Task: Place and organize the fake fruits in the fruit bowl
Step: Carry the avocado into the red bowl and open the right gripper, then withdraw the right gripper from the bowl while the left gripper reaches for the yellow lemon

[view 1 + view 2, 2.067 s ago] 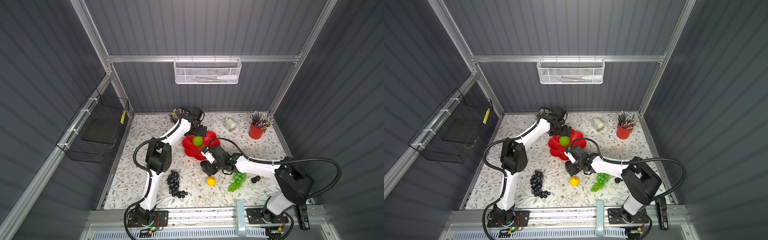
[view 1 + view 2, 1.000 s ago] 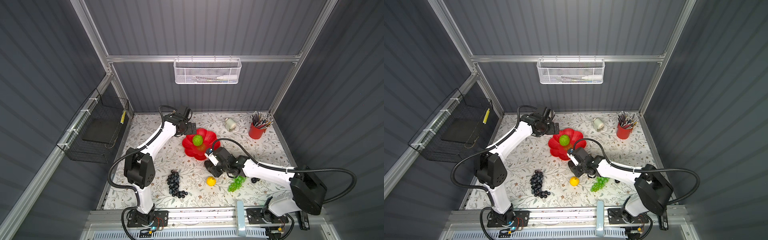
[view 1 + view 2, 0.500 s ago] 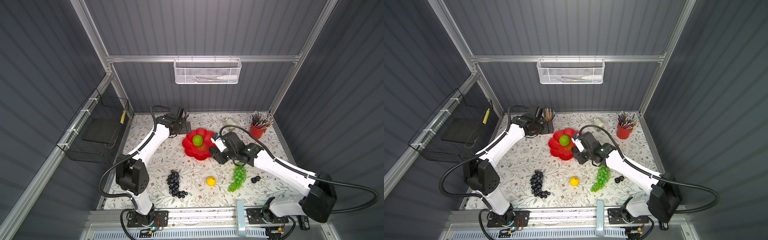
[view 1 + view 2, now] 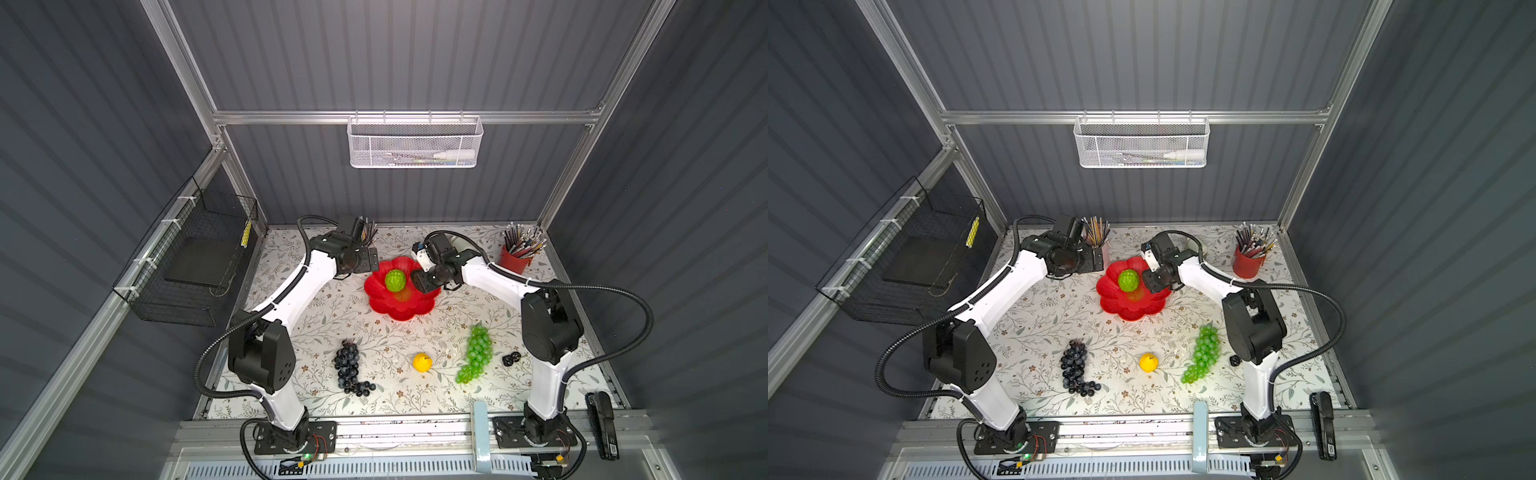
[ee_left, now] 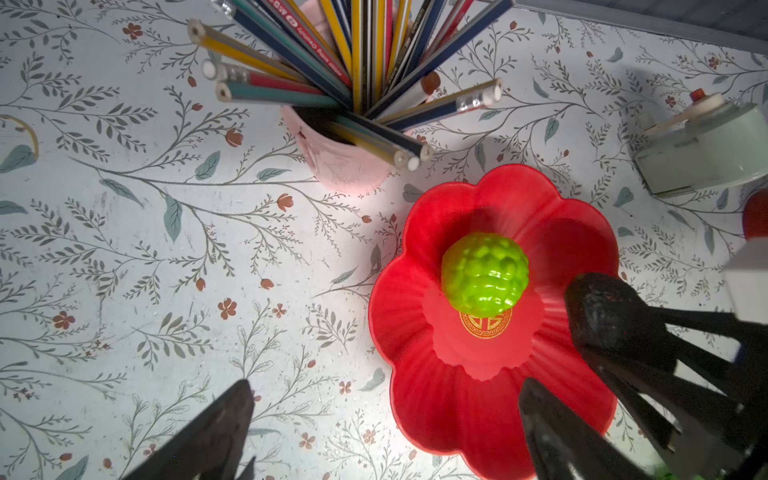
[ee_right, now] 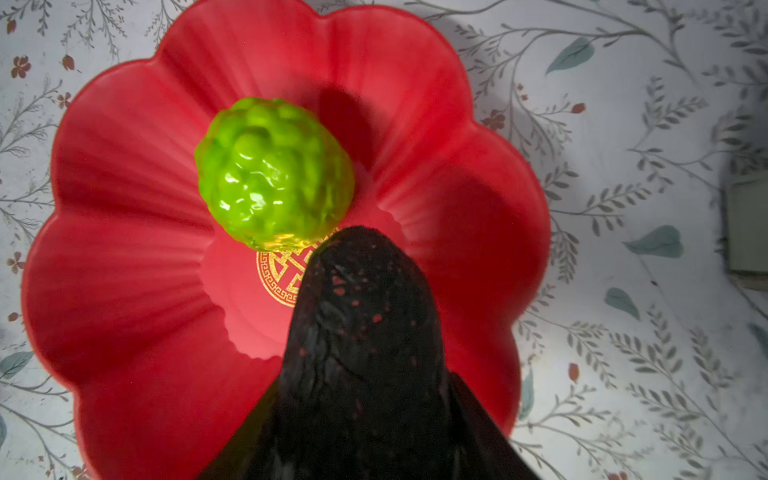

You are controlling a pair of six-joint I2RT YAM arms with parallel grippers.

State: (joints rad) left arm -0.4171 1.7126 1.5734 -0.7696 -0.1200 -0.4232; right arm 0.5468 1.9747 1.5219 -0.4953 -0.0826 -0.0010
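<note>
Fruit bowl [image 6: 124, 208]: black bumpy oval [image 6: 361, 324], clamped in the right tool [image 4: 420, 279], hides its fingertips, just right of the ridged bright green ball [image 6: 274, 174]; left tool [image 5: 386, 390] spread wide.

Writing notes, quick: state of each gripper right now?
Left gripper: open, empty.
Right gripper: shut on the black bumpy oval fake fruit, over the glossy red flower-shaped bowl.

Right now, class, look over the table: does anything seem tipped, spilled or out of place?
The pale cup behind the bowl seems to lie on its side, unlike the upright red pencil cup. Nothing looks spilled. What looks like a stapler lies off the mat, by the front rail.
</note>
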